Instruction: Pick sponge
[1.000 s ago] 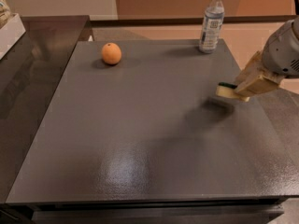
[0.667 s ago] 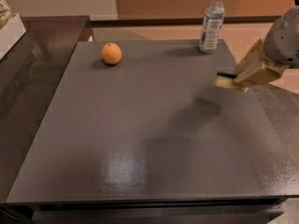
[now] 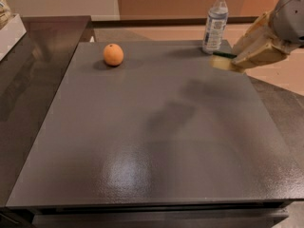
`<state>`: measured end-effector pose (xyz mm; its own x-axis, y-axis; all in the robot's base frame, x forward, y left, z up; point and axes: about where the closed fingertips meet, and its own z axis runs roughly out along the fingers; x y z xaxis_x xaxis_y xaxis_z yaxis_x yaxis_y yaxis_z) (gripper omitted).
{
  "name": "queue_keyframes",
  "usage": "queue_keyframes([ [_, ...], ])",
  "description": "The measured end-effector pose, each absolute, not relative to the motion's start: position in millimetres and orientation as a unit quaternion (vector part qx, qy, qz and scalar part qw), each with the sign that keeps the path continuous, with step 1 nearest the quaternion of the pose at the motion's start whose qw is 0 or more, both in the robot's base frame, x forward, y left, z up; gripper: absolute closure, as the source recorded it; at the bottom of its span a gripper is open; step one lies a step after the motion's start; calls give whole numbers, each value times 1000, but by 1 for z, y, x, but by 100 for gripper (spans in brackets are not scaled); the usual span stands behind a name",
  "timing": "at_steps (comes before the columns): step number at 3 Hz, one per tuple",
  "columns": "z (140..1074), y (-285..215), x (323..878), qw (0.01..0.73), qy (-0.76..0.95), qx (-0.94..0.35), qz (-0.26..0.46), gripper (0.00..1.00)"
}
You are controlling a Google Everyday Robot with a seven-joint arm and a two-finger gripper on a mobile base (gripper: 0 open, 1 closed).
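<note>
- The gripper point(image 3: 236, 60) is reaching in from 2 o'clock of the view, and its pale fingers point(image 3: 256, 55) are pinching the sponge point(image 3: 222, 61) by its right end.
- The sponge is hanging at about 2 o'clock over the counter point(image 3: 166, 141), green side up, yellow foam beneath, roughly level. A soft shadow is lying on the counter toward 7 o'clock of it, so I am judging it clear of the surface.
- The step in hand is looking like the lift after the grasp (the pick is nearly done, by my reading).
- To do it well, the fingers are needing steady pressure. Foam is giving under a squeeze, and only one end appears to be held, so the free end may be sagging or swinging if the arm is jerking.
- The bottle point(image 3: 215, 22) is standing upright at 11 o'clock of the sponge, close to it in the view. I cannot tell how much gap there is in depth, so any travel is better going straight up or toward 3 o'clock, away from it.
- A knock would likely be tipping the bottle, tall and narrow as it is.
- The orange point(image 3: 113, 54) is sitting well apart at 10 o'clock of the counter and is posing no trouble.
</note>
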<state>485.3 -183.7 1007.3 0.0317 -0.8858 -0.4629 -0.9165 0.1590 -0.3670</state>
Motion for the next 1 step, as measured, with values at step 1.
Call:
queue_keyframes([
  [1, 1008, -183, 485, 310, 695, -648, 25, 100],
])
